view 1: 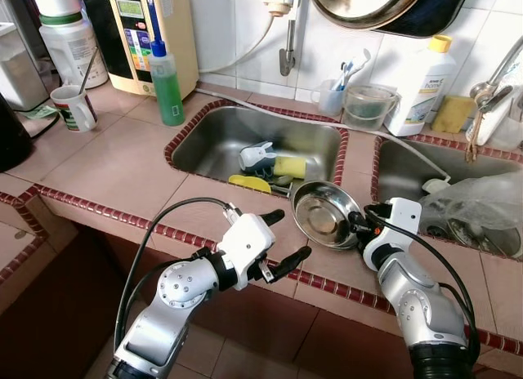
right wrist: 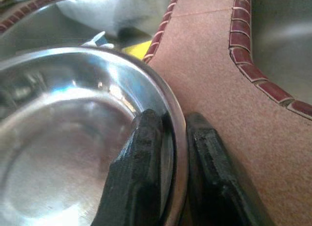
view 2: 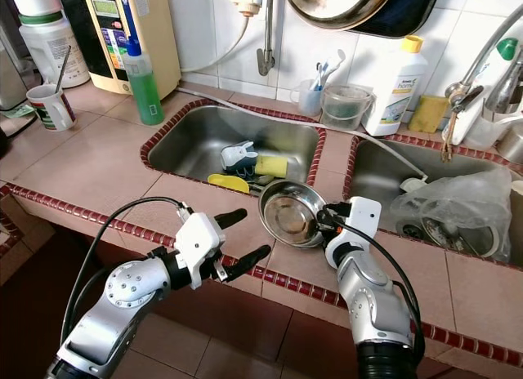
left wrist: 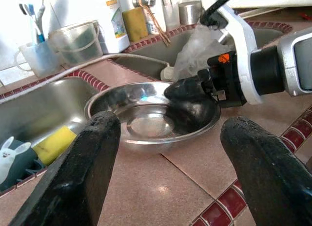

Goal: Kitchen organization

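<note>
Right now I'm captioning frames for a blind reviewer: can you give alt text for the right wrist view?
The right gripper pinches the rim of a steel bowl, one black finger inside and one outside. The bowl sits on a pink tiled counter edged in dark red tile.

Even, bright daylight fills the head views, sharp throughout, with mild bending of straight lines toward the edges. The white wall tiles (view 1: 245, 28) at 12 o'clock are near blown out. Soft glare sits on the steel bowl (view 1: 324, 214) and the sink basin (view 2: 204, 142). The floor at 7 o'clock lies in shade. In the left wrist view the near black fingers (left wrist: 83, 172) are blurred; the upper area at 11 o'clock is overexposed. The right wrist close-up is soft, with a bright reflection across the bowl.
</note>
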Robot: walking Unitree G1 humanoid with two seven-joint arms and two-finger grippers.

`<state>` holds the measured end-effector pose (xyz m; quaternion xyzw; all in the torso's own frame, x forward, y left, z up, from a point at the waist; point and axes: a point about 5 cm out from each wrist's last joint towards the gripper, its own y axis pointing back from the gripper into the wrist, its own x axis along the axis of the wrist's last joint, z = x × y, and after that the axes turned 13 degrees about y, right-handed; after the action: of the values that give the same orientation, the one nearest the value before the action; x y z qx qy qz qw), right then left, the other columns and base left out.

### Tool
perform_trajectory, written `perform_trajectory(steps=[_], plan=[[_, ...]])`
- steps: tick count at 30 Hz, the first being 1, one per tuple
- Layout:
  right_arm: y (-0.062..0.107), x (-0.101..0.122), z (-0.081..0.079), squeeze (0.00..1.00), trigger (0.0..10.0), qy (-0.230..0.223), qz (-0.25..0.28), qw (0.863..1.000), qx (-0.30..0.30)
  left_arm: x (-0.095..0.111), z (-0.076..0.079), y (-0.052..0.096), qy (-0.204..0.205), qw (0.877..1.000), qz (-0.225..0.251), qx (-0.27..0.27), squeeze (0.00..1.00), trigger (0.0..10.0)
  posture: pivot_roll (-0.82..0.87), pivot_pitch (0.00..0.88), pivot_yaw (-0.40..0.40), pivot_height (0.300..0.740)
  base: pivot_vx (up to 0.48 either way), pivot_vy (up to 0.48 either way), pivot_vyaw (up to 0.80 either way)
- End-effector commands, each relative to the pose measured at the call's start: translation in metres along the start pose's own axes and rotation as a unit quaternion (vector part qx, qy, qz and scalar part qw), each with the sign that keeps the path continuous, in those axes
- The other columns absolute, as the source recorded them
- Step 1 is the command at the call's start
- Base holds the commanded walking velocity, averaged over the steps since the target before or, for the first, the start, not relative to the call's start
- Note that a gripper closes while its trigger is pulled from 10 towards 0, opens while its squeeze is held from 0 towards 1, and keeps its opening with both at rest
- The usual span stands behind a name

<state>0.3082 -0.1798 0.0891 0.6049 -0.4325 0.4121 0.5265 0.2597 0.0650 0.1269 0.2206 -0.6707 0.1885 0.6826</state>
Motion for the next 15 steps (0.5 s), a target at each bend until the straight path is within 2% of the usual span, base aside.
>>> perform_trajectory(steps=[1, 12, 13, 14, 15], plan=[[0.001, -0.001, 0.004, 0.0, 0.0, -0.005, -0.008, 1.0, -0.007, 0.007, 0.0, 0.0, -0.009, 1.0, 0.005, -0.007, 0.0, 10.0, -0.01, 0.0, -0.009, 0.74, 0.0, 0.0, 0.0], [0.001, 0.006, 0.005, 0.0, 0.0, -0.002, 0.013, 1.0, -0.008, 0.01, 0.001, -0.002, -0.005, 1.0, 0.01, -0.003, 0.0, 10.0, -0.01, 0.0, -0.011, 0.74, 0.0, 0.0, 0.0], [0.001, 0.007, 0.005, 0.0, 1.6, 0.001, 0.017, 1.0, -0.009, 0.01, 0.0, -0.002, -0.005, 1.0, 0.011, -0.001, 0.0, 10.0, -0.01, 0.0, -0.011, 0.74, 0.0, 0.0, 0.0], [0.001, 0.007, 0.005, 0.0, 1.6, 0.001, 0.017, 1.0, -0.009, 0.01, 0.0, -0.002, -0.005, 1.0, 0.011, -0.001, 0.0, 10.0, -0.01, 0.0, -0.011, 0.74, 0.0, 0.0, 0.0], [0.001, 0.015, 0.006, 0.0, 10.0, 0.007, 0.042, 0.999, -0.013, 0.011, -0.002, -0.003, -0.002, 1.0, 0.017, 0.01, 0.0, 10.0, -0.01, 0.0, -0.011, 0.74, 0.0, 0.0, 0.0]])
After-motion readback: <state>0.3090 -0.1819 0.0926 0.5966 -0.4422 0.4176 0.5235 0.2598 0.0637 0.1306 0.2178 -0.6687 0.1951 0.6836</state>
